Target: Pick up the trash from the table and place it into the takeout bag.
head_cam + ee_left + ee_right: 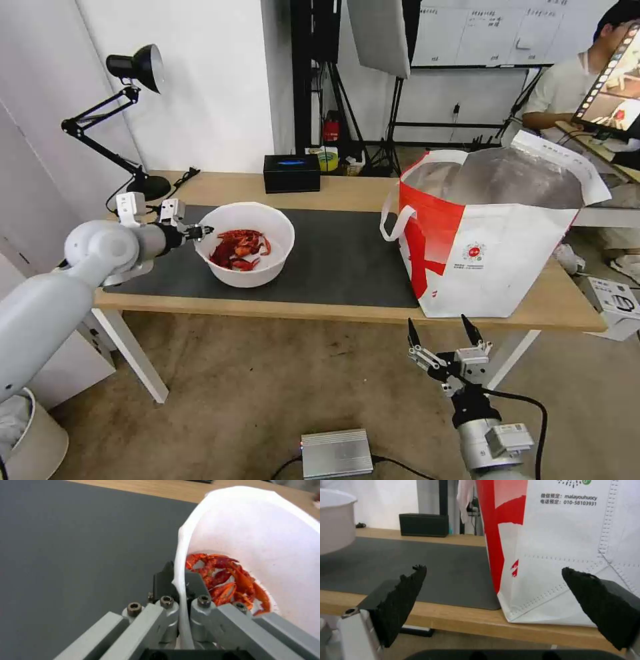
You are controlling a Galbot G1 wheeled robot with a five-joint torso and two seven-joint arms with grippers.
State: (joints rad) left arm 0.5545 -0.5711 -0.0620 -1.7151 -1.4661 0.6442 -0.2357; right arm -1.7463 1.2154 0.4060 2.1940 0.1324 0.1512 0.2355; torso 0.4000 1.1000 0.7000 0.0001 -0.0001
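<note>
Left gripper (pixel 200 232) pinched on the nine-o'clock rim of the white bowl (pixel 245 244) of crayfish shells, bowl just above the dark mat (pixel 347 267); takeout bag (pixel 493 233) at three o'clock; right gripper (pixel 445 331) spread wide, below the table (pixel 347 190) edge.

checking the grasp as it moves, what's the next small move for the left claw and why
Probably a little more straight lift. The left claw is shut on the bowl rim, one finger inside and one outside, and the bowl is already off the mat with shells in it. Keeping it level should stop spills before carrying it to the bag.
</note>
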